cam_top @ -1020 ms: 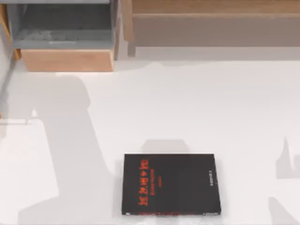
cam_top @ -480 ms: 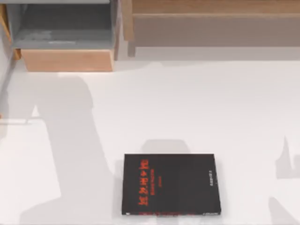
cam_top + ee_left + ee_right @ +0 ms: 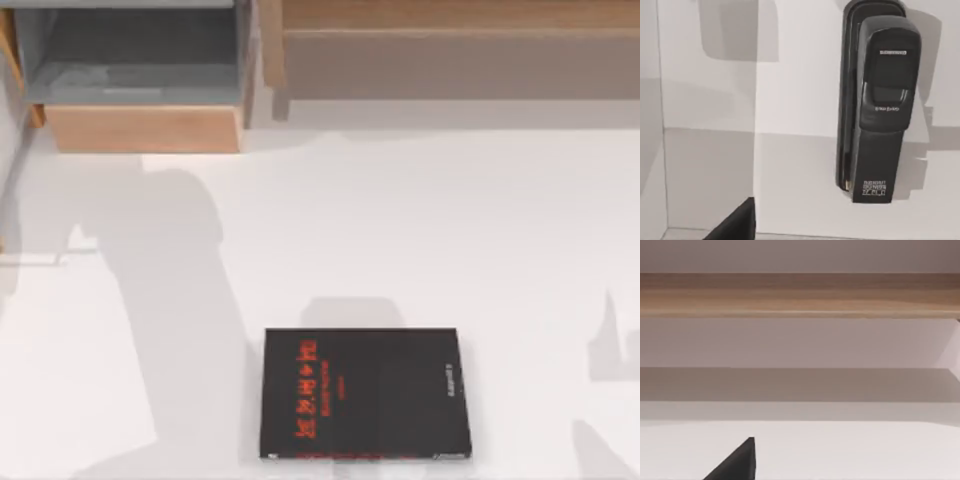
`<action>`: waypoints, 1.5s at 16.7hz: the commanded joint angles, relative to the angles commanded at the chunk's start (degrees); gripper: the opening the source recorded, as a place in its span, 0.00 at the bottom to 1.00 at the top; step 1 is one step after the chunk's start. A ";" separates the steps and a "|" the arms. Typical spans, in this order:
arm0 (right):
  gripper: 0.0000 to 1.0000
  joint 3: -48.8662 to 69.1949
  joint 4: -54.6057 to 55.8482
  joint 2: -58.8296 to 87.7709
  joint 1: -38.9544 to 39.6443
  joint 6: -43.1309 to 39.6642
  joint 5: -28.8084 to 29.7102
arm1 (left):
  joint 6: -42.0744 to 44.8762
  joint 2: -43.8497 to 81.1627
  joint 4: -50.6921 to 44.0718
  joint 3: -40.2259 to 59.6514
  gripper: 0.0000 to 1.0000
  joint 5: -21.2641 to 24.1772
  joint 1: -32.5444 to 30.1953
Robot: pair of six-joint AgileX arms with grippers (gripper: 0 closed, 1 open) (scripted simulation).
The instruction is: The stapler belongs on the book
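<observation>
Near the front edge of table (image 3: pixel 420 230): book (image 3: pixel 365 395) lies flat, black cover up, red-orange characters plus a small line of white print, slightly right of centre in the top view.
Book load: bare cover, nothing resting on it.
Stapler (image 3: pixel 879 102): black, lying flat on a pale surface beside a pale wall, seen from the left wrist camera; white print on its top and near one end. Where that surface sits relative to the table: cannot tell.
Stapler vs book: apart, not on the book.
Left gripper: one dark finger tip (image 3: pixel 737 222) at the frame edge of the left wrist view, clear of the stapler, holding nothing visible; how far open: cannot tell.
Right gripper: one dark finger tip (image 3: pixel 737 462) in the right wrist view, facing a wooden shelf (image 3: pixel 800 295) over the white tabletop; opening: cannot tell.
Back left of table: open wooden drawer (image 3: pixel 140 85) with grey interior.
Back right of table: long wooden shelf unit (image 3: pixel 450 50).
</observation>
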 joint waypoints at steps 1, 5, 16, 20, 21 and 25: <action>1.00 0.00 0.00 0.00 0.00 0.00 0.00 | 0.05 -0.19 0.98 -1.22 1.00 0.03 0.06; 1.00 0.00 0.00 0.00 0.00 0.00 0.00 | -0.12 1.40 6.71 -5.61 1.00 0.00 -0.07; 1.00 0.00 0.00 0.00 0.00 0.00 0.00 | -0.88 4.36 12.51 -8.12 0.85 -0.01 -0.91; 1.00 0.00 0.00 0.00 0.00 0.00 0.00 | -0.88 4.36 12.51 -8.12 0.55 -0.01 -0.91; 1.00 0.00 0.00 0.00 0.00 0.00 0.00 | -0.88 4.36 12.51 -8.12 0.47 -0.01 -0.91; 1.00 0.00 0.00 0.00 0.00 0.00 0.00 | -0.88 4.36 12.51 -8.12 0.17 -0.01 -0.91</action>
